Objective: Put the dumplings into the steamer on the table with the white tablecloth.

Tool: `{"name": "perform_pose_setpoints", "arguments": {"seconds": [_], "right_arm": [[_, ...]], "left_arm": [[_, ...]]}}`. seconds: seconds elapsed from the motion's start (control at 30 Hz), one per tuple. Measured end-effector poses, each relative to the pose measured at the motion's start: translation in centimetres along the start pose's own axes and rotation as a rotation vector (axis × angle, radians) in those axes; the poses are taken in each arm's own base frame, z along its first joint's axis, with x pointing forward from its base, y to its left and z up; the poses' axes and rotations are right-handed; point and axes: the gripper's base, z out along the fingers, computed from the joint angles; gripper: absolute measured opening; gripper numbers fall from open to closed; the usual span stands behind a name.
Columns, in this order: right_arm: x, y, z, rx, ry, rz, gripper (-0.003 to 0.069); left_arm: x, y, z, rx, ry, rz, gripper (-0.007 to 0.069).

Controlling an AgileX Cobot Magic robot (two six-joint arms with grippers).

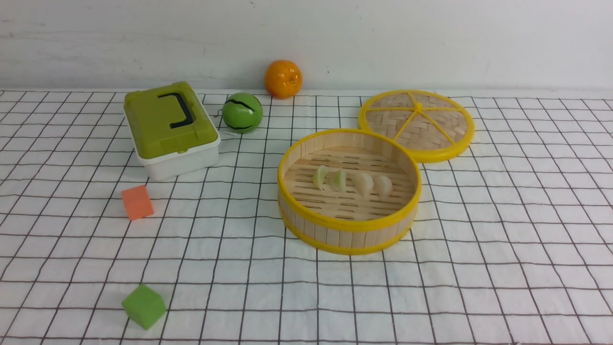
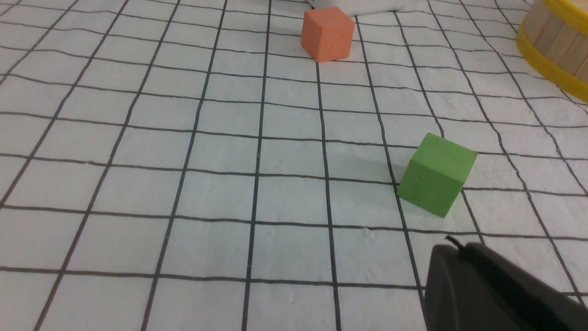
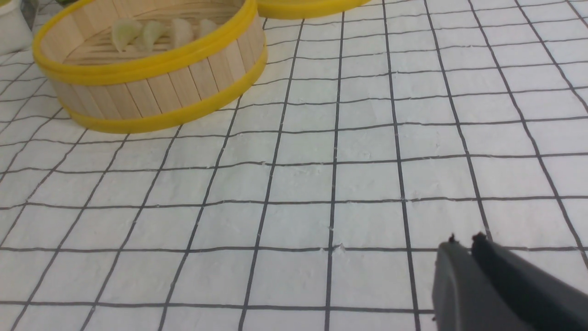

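All four dumplings (image 1: pixel 353 182) lie in a row on the slatted floor of the steamer (image 1: pixel 349 225) (two pale green, two whitish). The steamer stands on the white gridded surface (image 1: pixel 479 268). Its woven lid (image 1: pixel 416 123) lies just behind it, touching its rim. Well apart from the steamer sit an orange cube (image 1: pixel 137 202) and a green cube (image 1: pixel 143 306). The left fingers (image 2: pixel 452 246) are pressed together, empty, near the green cube. The right fingers (image 3: pixel 464 241) are nearly together, holding nothing.

Dumplings (image 1: pixel 353 183) lie in the steamer (image 1: pixel 349 225), lid (image 1: pixel 416 125) just behind it.
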Motion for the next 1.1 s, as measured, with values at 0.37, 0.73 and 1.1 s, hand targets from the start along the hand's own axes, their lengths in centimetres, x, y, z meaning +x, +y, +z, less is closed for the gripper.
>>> {"name": "perform_pose_setpoints", "arguments": {"seconds": [0.37,0.73,1.1], "right_arm": [[0.00,0.00,0.00,0.000,0.000,0.000,0.0057],[0.00,0.00,0.00,0.000,0.000,0.000,0.0074],[0.00,0.00,0.00,0.000,0.000,0.000,0.0090]], "left_arm": [[0.00,0.00,0.00,0.000,0.000,0.000,-0.0013],[0.00,0.00,0.00,0.000,0.000,-0.001,-0.0013],[0.00,0.00,0.00,0.000,0.000,-0.001,-0.0013]]}}
